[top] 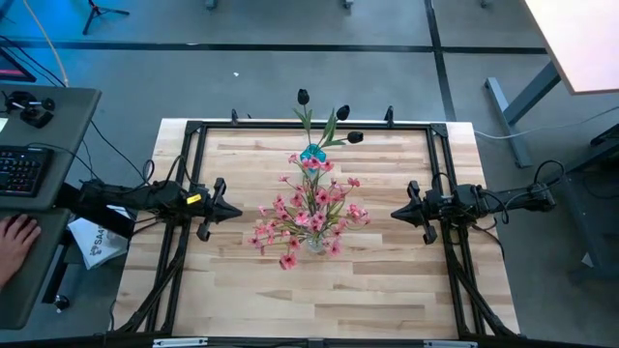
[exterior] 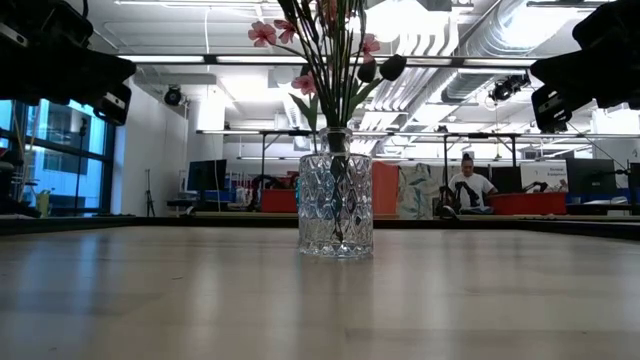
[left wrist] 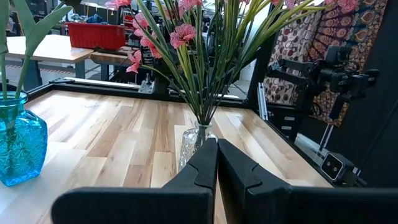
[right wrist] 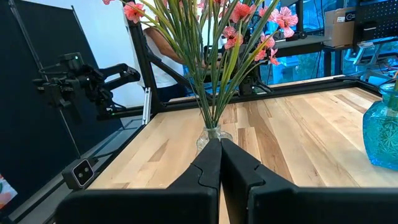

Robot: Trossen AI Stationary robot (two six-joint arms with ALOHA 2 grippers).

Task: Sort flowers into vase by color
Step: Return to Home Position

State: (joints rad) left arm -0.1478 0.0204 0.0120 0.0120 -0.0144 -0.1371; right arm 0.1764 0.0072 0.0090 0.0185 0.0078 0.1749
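A clear cut-glass vase (exterior: 335, 205) stands on its base at the table's middle, and the sprays of pink blossoms (top: 308, 217) stick into it by their green stems. Behind it, toward the far edge, a blue glass vase (top: 311, 154) holds the black buds (top: 341, 114) on green stems. The blue vase (left wrist: 20, 140) and the clear vase (left wrist: 194, 142) also show in the left wrist view, and the pink stems (right wrist: 214, 56) in the right wrist view. My left gripper (top: 235, 210) hovers shut at the table's left side, my right gripper (top: 397, 214) shut at its right side; both point at the clear vase.
A black metal frame (top: 309, 126) runs around the table's edges. Bare wood lies between each gripper and the clear vase and toward the near edge. A person's hand (top: 14, 237) rests at a desk left of the table; another person (exterior: 465, 188) sits far behind.
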